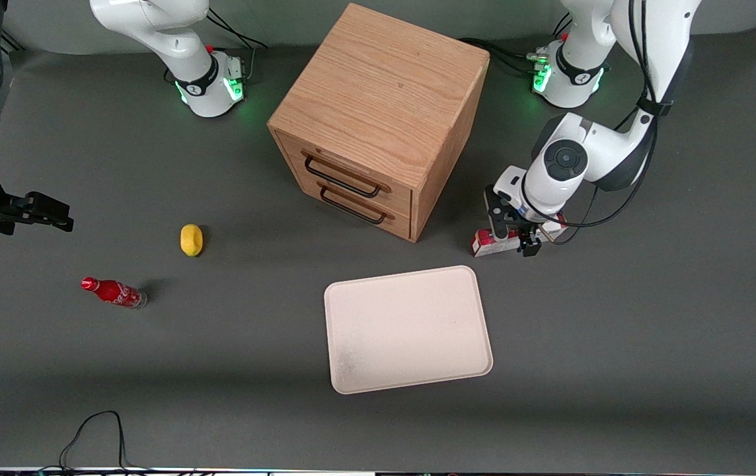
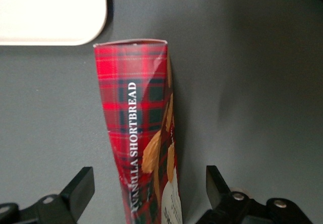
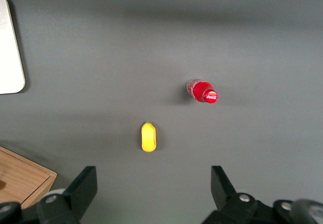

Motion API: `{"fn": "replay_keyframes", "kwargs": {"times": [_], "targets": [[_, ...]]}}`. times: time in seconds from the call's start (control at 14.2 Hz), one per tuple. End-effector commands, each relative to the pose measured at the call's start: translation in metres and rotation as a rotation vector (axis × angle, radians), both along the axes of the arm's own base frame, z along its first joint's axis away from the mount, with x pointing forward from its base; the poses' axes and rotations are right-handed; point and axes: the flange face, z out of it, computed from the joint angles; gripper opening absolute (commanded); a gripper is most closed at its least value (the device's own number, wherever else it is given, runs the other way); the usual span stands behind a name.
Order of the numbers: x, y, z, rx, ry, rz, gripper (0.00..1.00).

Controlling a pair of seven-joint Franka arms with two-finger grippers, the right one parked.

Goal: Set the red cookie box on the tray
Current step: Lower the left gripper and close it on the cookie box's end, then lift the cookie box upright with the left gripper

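Nearest the front camera I have the tray (image 1: 408, 328) — bare, flat on the table (image 1: 616, 370), its long side running roughly 9 to 3 o'clock in that view. From the tray's farther corner on the working arm's side, the box (image 1: 488, 242) lies at about 1 o'clock, close by but not touching, on the table beside the cabinet (image 1: 378, 119).

My gripper (image 1: 514, 236) is down over the box, fingers (image 2: 75, 188) spread, 1 on each side of the carton with table showing between each finger and the carton wall — nothing pinched yet. In the wrist view the box runs lengthwise straight away from the hand, so its long axis sits across the closing line; the jaws would meet the 2 long narrow faces, which I judge to be the right grasp.

Once they close, the carry is short: lift, then swing toward 7 o'clock in the front view onto the tray.

Toward the parked arm's end sit a lemon (image 1: 191, 239) and a cola bottle (image 1: 113, 292), well apart from all this.
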Motion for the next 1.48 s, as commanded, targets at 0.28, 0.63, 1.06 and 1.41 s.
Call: {"fn": "replay_keyframes", "kwargs": {"times": [0.28,0.63,1.06,1.41], "targets": [[-0.003,0.004,-0.003,0.003,-0.016,0.004,0.6],[-0.001,0.013,-0.003,0.004,-0.018,0.046,0.0],[0.0,0.014,0.003,0.008,-0.021,0.048,0.0],[0.026,0.016,0.081,0.086,-0.016,0.062,0.0]]}}
